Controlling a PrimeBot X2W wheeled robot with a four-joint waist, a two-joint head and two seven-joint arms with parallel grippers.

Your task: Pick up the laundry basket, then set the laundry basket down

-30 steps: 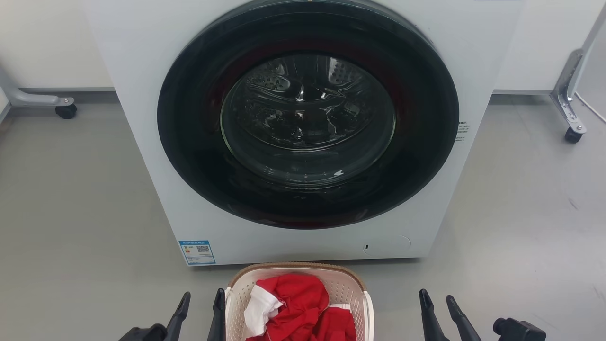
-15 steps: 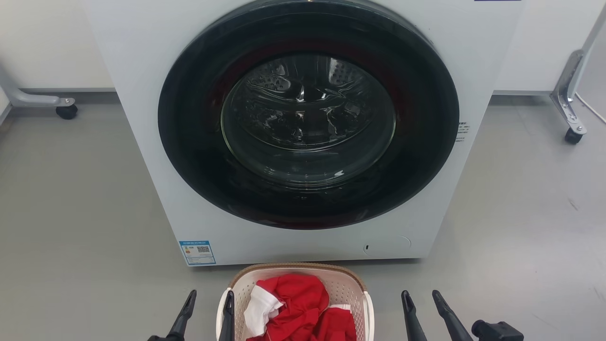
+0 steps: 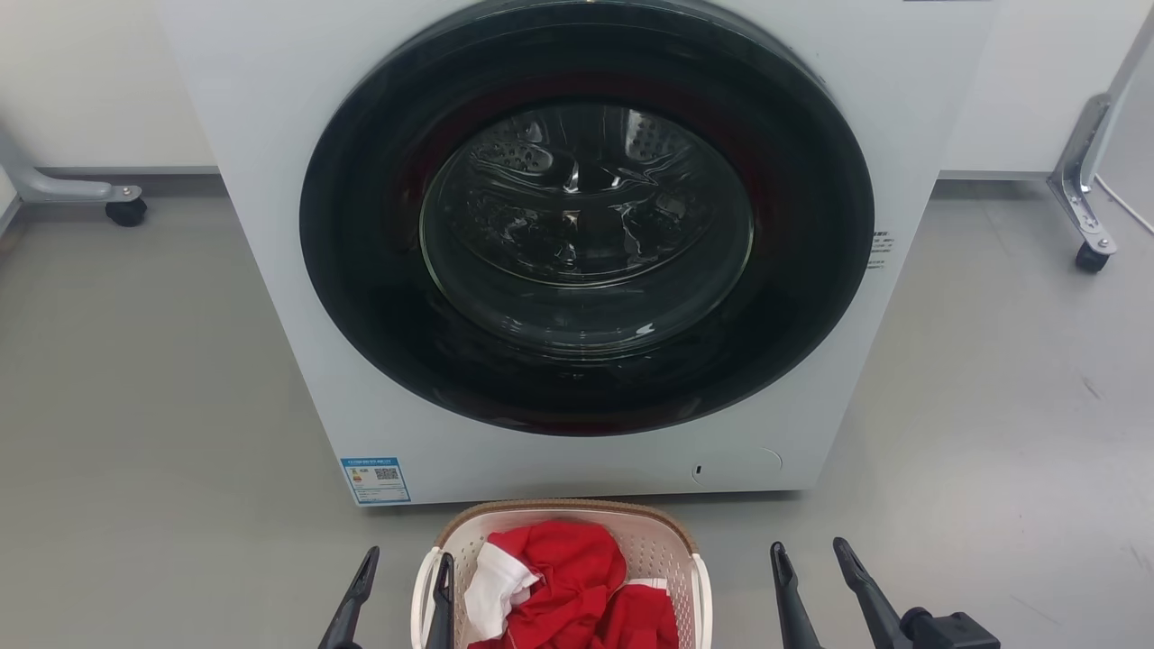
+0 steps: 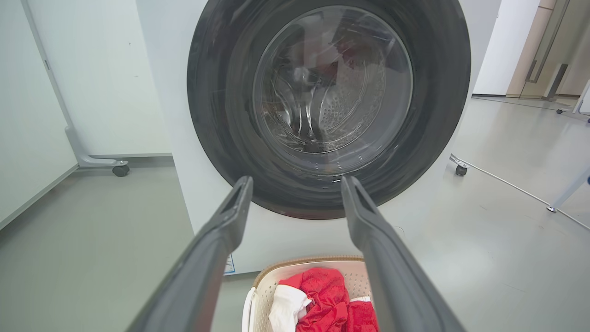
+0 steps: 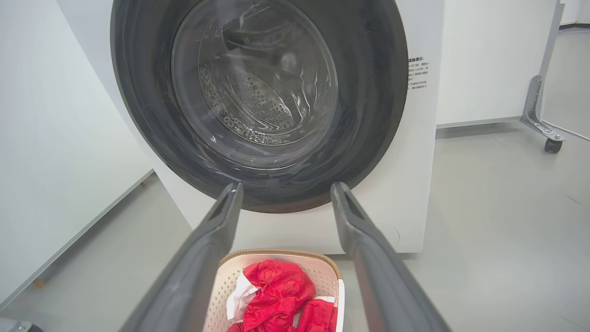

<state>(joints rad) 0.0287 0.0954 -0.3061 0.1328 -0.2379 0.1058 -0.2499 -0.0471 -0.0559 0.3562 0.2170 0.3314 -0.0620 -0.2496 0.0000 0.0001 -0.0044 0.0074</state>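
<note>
The laundry basket (image 3: 559, 507), cream with a brown rim, stands on the floor in front of the washer at the bottom centre of the head view. It holds red and white clothes (image 3: 568, 577). My left gripper (image 3: 408, 555) is open at the basket's left side, and its inner finger overlaps the white left handle (image 3: 418, 590); I cannot tell whether they touch. To the right of the basket my right gripper (image 3: 810, 546) is open, apart from it. In the wrist views the left gripper (image 4: 296, 180) and the right gripper (image 5: 286, 186) are open above the laundry basket (image 4: 304, 262) (image 5: 276, 252).
A white front-loading washer (image 3: 270, 180) with a closed dark round door (image 3: 586, 216) stands right behind the basket. Wheeled metal frame legs (image 3: 122, 203) (image 3: 1086, 243) stand at the far left and far right. Grey floor (image 3: 135, 406) lies on both sides.
Both grippers have moved inward toward the basket. The left one's inner finger now lies over the basket's left handle. The basket has not moved.
</note>
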